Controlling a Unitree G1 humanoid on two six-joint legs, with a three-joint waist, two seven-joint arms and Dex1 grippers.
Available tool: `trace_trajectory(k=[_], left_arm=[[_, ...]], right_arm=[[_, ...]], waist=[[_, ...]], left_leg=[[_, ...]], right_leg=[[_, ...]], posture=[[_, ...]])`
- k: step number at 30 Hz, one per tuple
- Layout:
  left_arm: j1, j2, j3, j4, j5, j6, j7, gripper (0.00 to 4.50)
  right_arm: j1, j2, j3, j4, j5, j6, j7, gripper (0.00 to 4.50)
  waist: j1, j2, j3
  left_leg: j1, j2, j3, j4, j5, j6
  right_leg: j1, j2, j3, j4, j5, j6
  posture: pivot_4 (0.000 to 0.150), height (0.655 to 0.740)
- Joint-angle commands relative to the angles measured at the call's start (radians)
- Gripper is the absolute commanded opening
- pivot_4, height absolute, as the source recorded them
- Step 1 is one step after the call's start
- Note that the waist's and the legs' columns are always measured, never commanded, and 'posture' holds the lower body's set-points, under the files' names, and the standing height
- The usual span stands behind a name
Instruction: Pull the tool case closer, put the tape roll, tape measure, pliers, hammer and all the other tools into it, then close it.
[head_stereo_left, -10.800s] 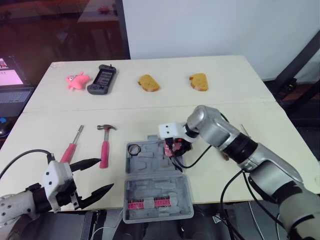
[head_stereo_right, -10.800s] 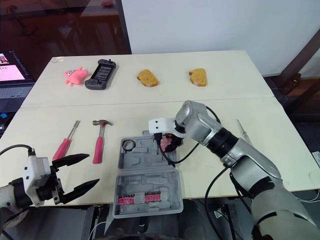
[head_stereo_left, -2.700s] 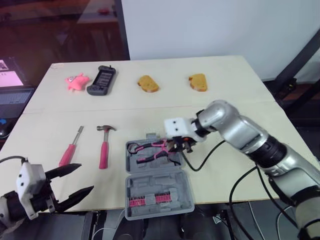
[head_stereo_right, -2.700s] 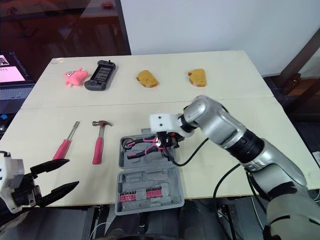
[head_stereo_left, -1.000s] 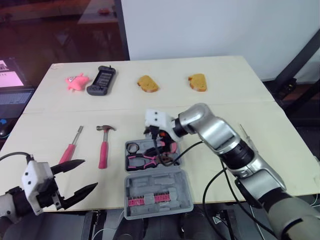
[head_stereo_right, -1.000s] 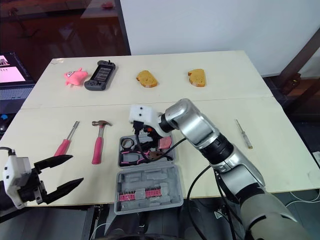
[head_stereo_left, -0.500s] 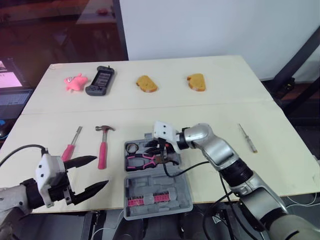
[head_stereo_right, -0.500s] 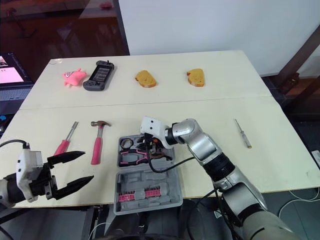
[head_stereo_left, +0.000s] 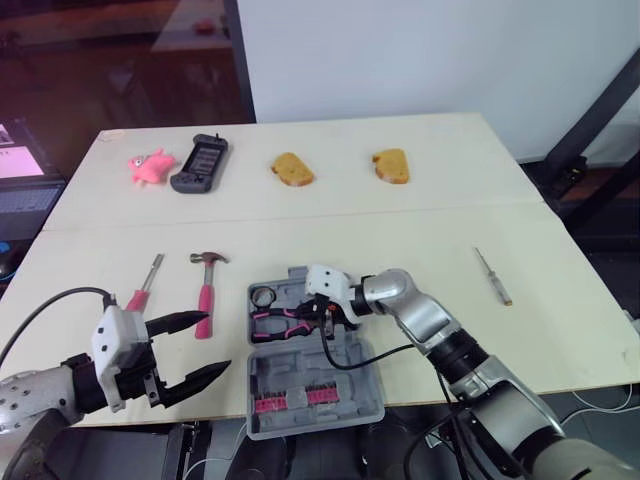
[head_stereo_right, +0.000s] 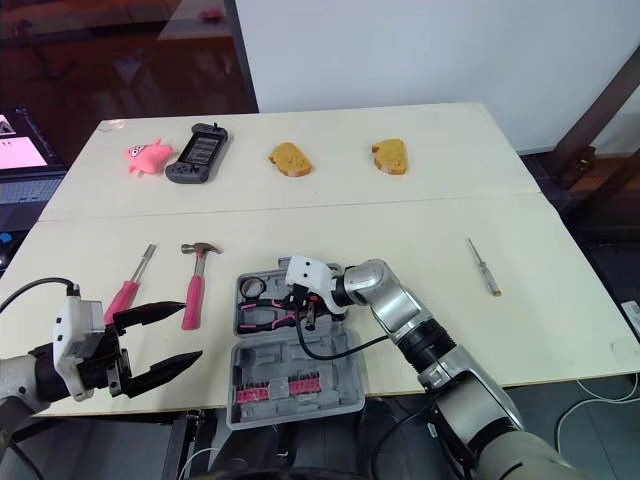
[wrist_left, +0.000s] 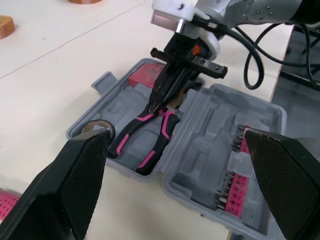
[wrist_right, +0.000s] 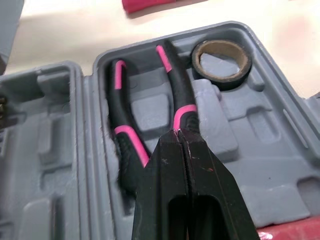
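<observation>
The grey tool case (head_stereo_left: 352, 388) lies open near the table's front edge. In its tray half are the pink-and-black pliers (head_stereo_left: 283, 318), the tape roll (head_stereo_left: 264, 296) and a red tape measure (wrist_left: 141, 79). My right gripper (wrist_right: 178, 133) is shut with nothing between its fingers, its tips right over one handle of the pliers (wrist_right: 176, 95). The pink-handled hammer (head_stereo_left: 205, 290) and a pink screwdriver (head_stereo_left: 140, 291) lie left of the case. My left gripper (head_stereo_left: 215, 345) stands open at the front left, just in front of the hammer. A thin screwdriver (head_stereo_left: 493, 276) lies far right.
Along the back of the table are a pink pig toy (head_stereo_left: 150, 165), a game console (head_stereo_left: 200, 160) and two pieces of bread (head_stereo_left: 293, 168) (head_stereo_left: 391, 164). The case's lid half holds a row of pink bits (head_stereo_left: 290, 398). A laptop (head_stereo_left: 20, 190) sits off the table's left edge.
My right gripper has shut and sunk lower over the pliers, which stay in the tray. My left gripper has hardly moved, still open.
</observation>
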Motion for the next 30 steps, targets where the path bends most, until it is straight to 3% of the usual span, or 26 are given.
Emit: trace_trajectory(k=[1, 11, 23, 30], left_arm=[[0.004, 0.008, 0.021, -0.01, 0.0, -0.014, 0.001, 4.5], [0.003, 0.012, 0.018, 0.006, 0.014, -0.025, -0.005, 4.5], [0.016, 0.024, 0.014, 0.028, 0.032, -0.011, -0.002, 4.5], [-0.038, 0.036, -0.009, 0.081, 0.102, -0.011, 0.057, 4.5]], right_arm=[[-0.008, 0.012, -0.029, 0.07, -0.007, 0.034, -0.028, 0.05], [0.002, 0.007, 0.066, 0.164, -0.079, 0.092, 0.013, 0.05], [0.008, 0.024, 0.075, 0.272, -0.121, -0.066, -0.021, 0.05], [-0.013, 0.056, -0.134, 0.039, 0.079, -0.197, -0.002, 0.05]], waist=[[0.0, 0.0, -0.001], [0.004, 0.0, -0.011], [0.003, -0.002, -0.029], [0.004, -0.001, -0.026]], left_leg=[[0.002, 0.0, 0.0, 0.0, 0.0, 0.0], [0.002, 0.0, -0.001, -0.001, 0.0, 0.0], [0.007, 0.0, -0.001, -0.006, 0.0, 0.0], [0.003, 0.0, -0.002, -0.005, 0.0, 0.0]], right_leg=[[0.002, 0.0, 0.0, 0.0, -0.001, -0.001], [0.0, 0.0, 0.0, 0.0, -0.002, -0.003], [0.001, 0.0, 0.0, -0.002, -0.004, -0.003], [0.0, 0.0, 0.0, 0.0, -0.004, -0.004]], posture=[[0.15, 0.74], [0.15, 0.74], [0.15, 0.74], [0.15, 0.74]])
